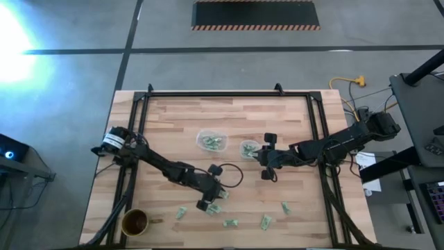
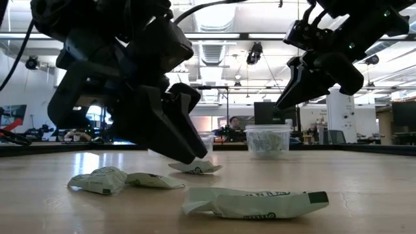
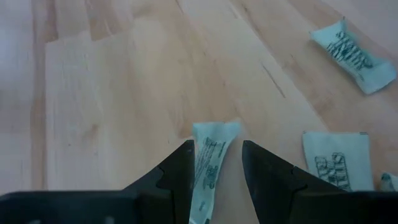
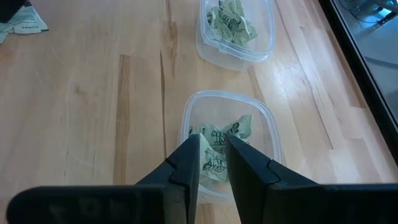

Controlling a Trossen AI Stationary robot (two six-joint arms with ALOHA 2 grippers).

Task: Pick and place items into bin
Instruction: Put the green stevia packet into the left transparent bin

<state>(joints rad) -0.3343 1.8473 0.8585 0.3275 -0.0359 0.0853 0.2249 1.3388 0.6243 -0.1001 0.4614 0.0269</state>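
Observation:
Small pale green and white packets lie on the wooden table near its front edge (image 1: 230, 222). My left gripper (image 3: 217, 155) is down at the table, open, with one packet (image 3: 208, 158) lying flat between its fingers; I cannot tell if either finger touches it. The gripper also shows in the high view (image 1: 211, 200). My right gripper (image 4: 211, 146) hangs over the right of two clear bins (image 4: 186, 118), its fingers a little apart and nothing held between them. Crumpled packets (image 4: 233, 130) lie in that bin.
The second clear bin (image 1: 211, 141) with packets stands just left of the first (image 1: 248, 148). More loose packets lie at the front (image 1: 182, 212) (image 1: 266, 222) (image 1: 285, 207) and beside my left gripper (image 3: 339, 162). A round brown cup (image 1: 135, 222) stands at the front left corner.

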